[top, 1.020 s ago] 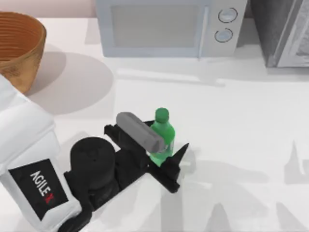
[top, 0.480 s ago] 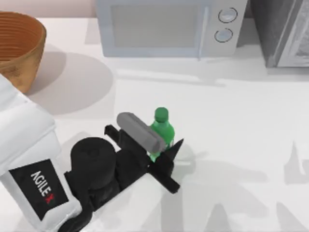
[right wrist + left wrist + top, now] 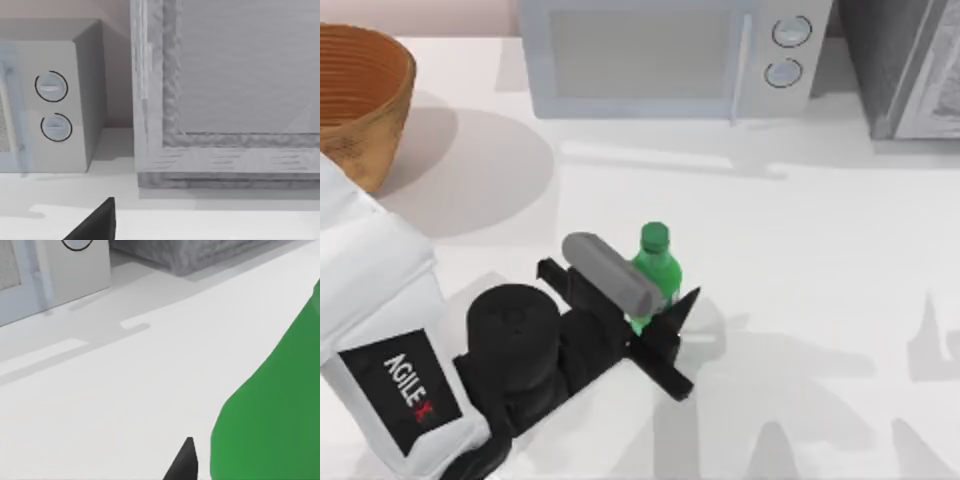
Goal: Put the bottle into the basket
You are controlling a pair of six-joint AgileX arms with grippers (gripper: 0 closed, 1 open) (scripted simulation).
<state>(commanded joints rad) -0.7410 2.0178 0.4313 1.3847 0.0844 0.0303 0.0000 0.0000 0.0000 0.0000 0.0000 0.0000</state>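
Bottle (image 3: pixel 658 268) upright, clamped by L gripper (image 3: pixel 645 305); basket (image 3: pixel 360 95) far-left.

The word "AGILE X" stands in white letters, with a red X, on a black plate on the white left arm (image 3: pixel 395 385). No other writing can be read.

Simulated kitchen counter scene

A white microwave (image 3: pixel 665 55) with two round dials stands at the back of the plain white desk (image 3: pixel 820 260), beside a wicker basket (image 3: pixel 360 95).
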